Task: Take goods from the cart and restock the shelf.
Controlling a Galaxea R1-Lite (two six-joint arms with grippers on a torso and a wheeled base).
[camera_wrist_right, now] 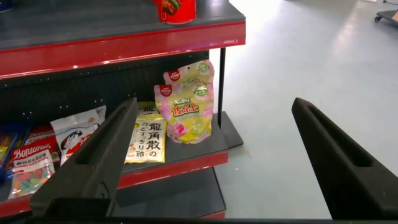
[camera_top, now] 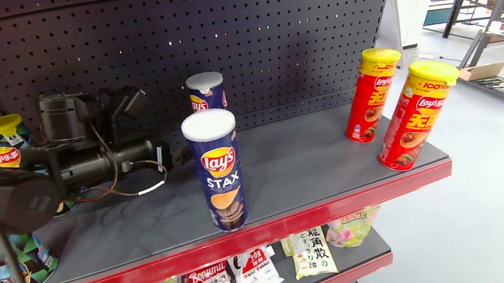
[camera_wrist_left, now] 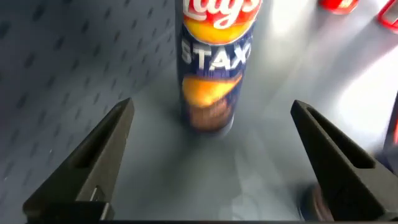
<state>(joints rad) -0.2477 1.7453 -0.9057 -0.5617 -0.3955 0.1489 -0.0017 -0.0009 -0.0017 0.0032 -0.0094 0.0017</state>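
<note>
Two blue chip cans stand mid-shelf: one near the red front edge (camera_top: 218,172) and one by the pegboard (camera_top: 206,92). My left arm (camera_top: 96,156) lies over the grey shelf (camera_top: 309,163) from the left, its end reaching behind the front can. In the left wrist view my left gripper (camera_wrist_left: 211,106) is open, with a blue can (camera_wrist_left: 214,81) upright a short way ahead of the fingertips and not touching them. My right gripper (camera_wrist_right: 214,102) is open and empty, held off the shelf's front, facing the lower shelf.
Two red yellow-lidded cans (camera_top: 371,95) (camera_top: 416,116) stand at the shelf's right end. Patterned cans (camera_top: 2,142) (camera_top: 9,262) stand at the left. Snack bags (camera_wrist_right: 186,102) line the lower shelf (camera_wrist_right: 180,165). The black pegboard (camera_top: 270,42) backs the shelf; open floor lies to the right.
</note>
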